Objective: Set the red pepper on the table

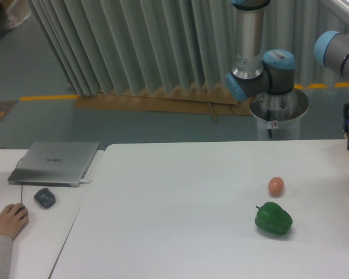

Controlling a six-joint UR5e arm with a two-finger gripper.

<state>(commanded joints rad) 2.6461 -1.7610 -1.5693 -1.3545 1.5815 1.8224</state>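
The table (180,203) fills most of the view, white and smooth, with a rounded corner at its far left. Behind it rises the arm (253,52), its grey column and blue-capped joints standing by a metal base, with another blue joint at the top right. The arm's lower end drops out of sight at the right edge, where only a dark part near the wrist shows; the gripper itself is cut off by the frame, so whether its fingers are apart or together cannot be told. The red pepper is nowhere in view. On the desk (64,232) to the left lies a closed laptop (55,163), a grey mouse (45,197) and a person's hand (10,220). On the table sit a green pepper (274,219) and, just behind it, an egg (276,186).
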